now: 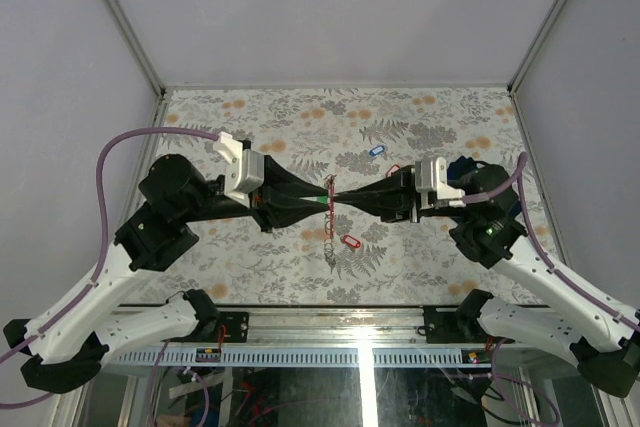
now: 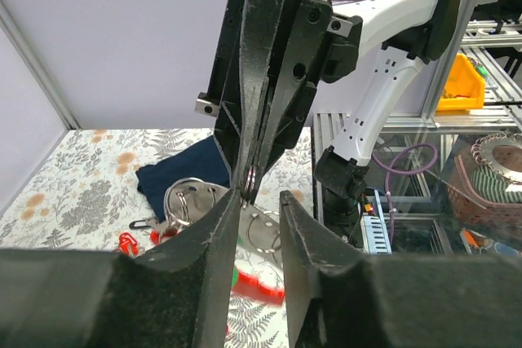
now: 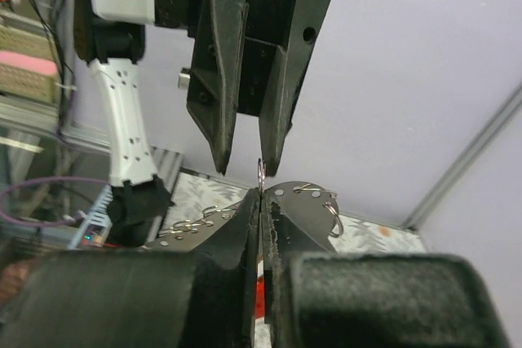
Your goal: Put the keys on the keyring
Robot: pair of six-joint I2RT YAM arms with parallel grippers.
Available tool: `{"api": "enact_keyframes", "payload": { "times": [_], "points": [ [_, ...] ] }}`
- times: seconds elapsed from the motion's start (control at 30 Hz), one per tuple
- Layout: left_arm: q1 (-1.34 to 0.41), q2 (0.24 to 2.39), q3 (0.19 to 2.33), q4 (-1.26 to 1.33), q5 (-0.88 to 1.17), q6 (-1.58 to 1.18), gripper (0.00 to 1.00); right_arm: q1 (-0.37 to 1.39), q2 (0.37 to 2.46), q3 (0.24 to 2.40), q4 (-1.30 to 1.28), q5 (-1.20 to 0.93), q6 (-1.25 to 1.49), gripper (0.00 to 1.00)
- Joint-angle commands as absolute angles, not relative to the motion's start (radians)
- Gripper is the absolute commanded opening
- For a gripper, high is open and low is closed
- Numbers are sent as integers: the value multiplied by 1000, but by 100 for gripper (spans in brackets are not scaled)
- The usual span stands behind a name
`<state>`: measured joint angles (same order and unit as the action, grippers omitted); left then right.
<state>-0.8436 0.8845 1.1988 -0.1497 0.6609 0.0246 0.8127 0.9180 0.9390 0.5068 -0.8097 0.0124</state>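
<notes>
The jaws of the right gripper point(image 3: 261, 198) are pressed fully together on the thin silvery metal keyring point(image 2: 251, 177), which stands upright out of the tips. The jaws of the left gripper point(image 2: 259, 200) stand a narrow gap apart, tip to tip with the right pair. The keyring sits at that gap, and the left jaws are not clamped on it. Both grippers meet above the middle of the floral-patterned tabletop point(image 1: 450, 117).

A green oblong plastic tag point(image 1: 322, 209) shows directly below the tips; whether its key is on the keyring cannot be told. A small silvery key with a red oblong plastic tag point(image 1: 350, 242) lies on the tabletop between the middle and the near edge. A key with a blue oblong plastic tag point(image 1: 376, 150) lies toward the far edge, right of the middle. A dark navy folded cloth point(image 2: 183, 173) lies under the arms.
</notes>
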Motion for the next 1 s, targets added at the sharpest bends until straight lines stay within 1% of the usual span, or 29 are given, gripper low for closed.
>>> {"api": "enact_keyframes", "payload": {
  "times": [0.0, 0.2, 0.37, 0.6, 0.77, 0.9, 0.97],
  "points": [
    [-842, 841, 1198, -113, 621, 5, 27, 824, 852, 971, 467, -758, -231, 0],
    [-843, 802, 1189, -152, 570, -17, 28, 823, 816, 1004, 271, -748, -523, 0],
    [-842, 786, 1172, -150, 530, -50, 29, 823, 801, 1036, 126, -736, -692, 0],
    [-842, 806, 1155, -152, 517, -78, 30, 824, 741, 996, 89, -708, -822, 0],
    [-842, 826, 1149, -144, 505, -80, 32, 823, 716, 997, 55, -684, -829, 0],
    [-843, 842, 1159, -135, 516, -78, 32, 823, 713, 1000, 100, -669, -701, 0],
    [-843, 844, 1165, -131, 525, -77, 33, 824, 706, 980, 163, -668, -608, 0]
  ]
}}
